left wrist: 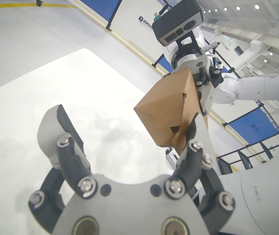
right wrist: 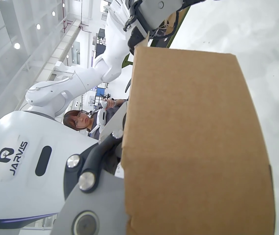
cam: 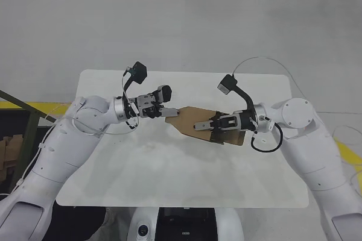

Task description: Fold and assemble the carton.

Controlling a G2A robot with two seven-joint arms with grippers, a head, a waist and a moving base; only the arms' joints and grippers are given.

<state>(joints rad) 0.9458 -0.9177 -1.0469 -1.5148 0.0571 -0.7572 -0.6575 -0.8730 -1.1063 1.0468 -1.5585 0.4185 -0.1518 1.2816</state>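
My right gripper [cam: 198,126] is clamped on the carton [cam: 190,115]; it is plain brown cardboard, matt and stiff, with sharp creases, flat panels and a small notch where the flaps meet. One end is broad and the other tapers to a blunt point. I hold it by the broad end over the middle of the white table [cam: 169,181], and it lies roughly level between my two arms with the tapered end towards my left arm. My left gripper [left wrist: 126,114] is spread wide and holds nothing; its fingers [left wrist: 66,128] are grey metal faced with black rubber pads. One finger sits right at the carton's tapered end; I cannot tell whether it presses there; the other stands well out to the side over bare tabletop. The table is smooth, with rounded corners; a pile of brown cardboard [cam: 0,153] lies in a dark, green-framed bin beyond its edge.
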